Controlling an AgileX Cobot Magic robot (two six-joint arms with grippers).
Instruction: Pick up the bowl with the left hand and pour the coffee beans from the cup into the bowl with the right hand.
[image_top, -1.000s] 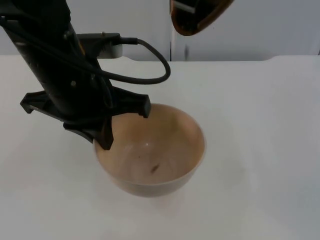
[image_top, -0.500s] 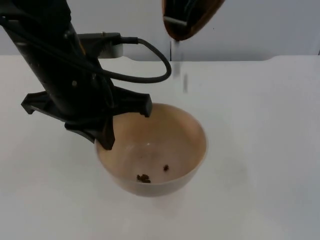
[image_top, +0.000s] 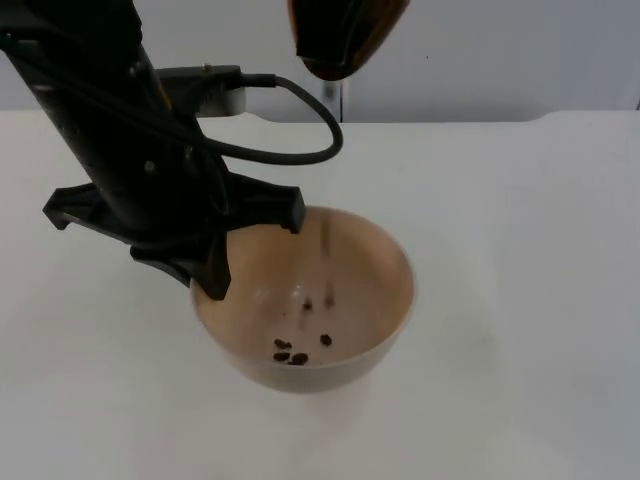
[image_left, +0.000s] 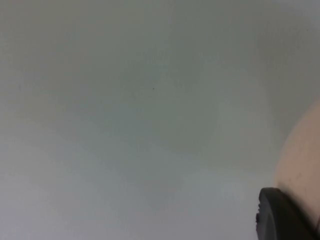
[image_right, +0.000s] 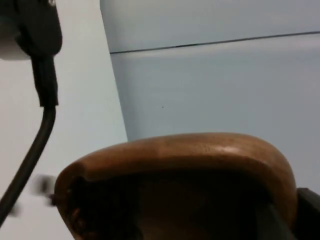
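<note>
A tan bowl (image_top: 372, 268) sits at the table's middle, and my left gripper (image_top: 212, 276) is shut on its left rim. The left wrist view shows one black fingertip (image_left: 280, 216) against the bowl's pale wall (image_left: 306, 155). A brown wooden cup (image_top: 340, 36) hangs tilted above the bowl's far side, mouth downward. My right gripper (image_right: 303, 214) is shut on the cup (image_right: 185, 160). Streaks of coffee beans (image_top: 328, 288) fall into the bowl. Several beans (image_top: 293, 355) lie on its bottom.
The white table (image_top: 520, 300) spreads bare to the right and in front of the bowl. The grey partition wall (image_top: 500, 60) closes off the back. The left arm's black body (image_top: 120, 150) covers the table's left rear.
The cup has shifted left over the bowl. More beans have dropped: one streak a second ago, a few half a second ago, several on the bottom now. The left gripper and bowl stay put.
</note>
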